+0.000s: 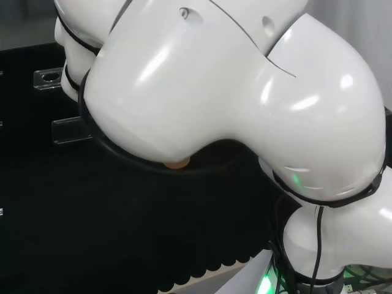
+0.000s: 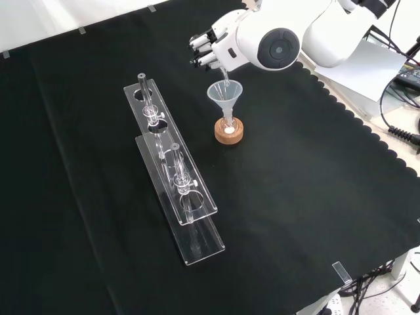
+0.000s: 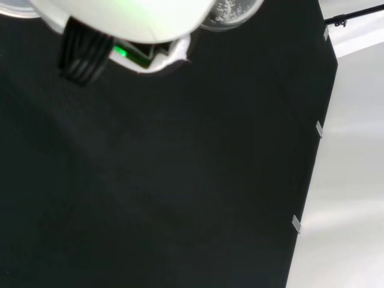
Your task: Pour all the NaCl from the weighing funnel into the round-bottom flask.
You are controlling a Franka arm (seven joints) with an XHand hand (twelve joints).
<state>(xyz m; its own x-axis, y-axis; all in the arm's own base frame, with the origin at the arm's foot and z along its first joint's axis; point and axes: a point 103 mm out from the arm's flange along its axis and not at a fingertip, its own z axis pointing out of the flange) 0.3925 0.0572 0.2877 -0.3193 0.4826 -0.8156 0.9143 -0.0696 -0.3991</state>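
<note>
1. Hand (image 2: pixel 211 41) sits near the top of the front view, left of the arm's big white link with the round grey cap (image 2: pixel 278 47); its fingers curl around a thin clear piece, the weighing funnel (image 2: pixel 224 74), whose stem slants down toward the funnel below
2. Clear conical funnel (image 2: pixel 225 94) stands upright in the neck of the round-bottom flask (image 2: pixel 228 126); weighing funnel's lower tip is at or just over its rim, contact cannot be told
3. Flask rests in a cork ring (image 2: pixel 229 133) on the black cloth (image 2: pixel 315 197); something white shows inside the ring's centre
4. One clear acrylic rack stands left of the flask in the front view, its holed plate raised above its base plate, well apart from the cork ring
5. Wrist view: a round clear vessel with white grains (image 3: pixel 231 11) at the edge, beside blurred white hand parts
</note>
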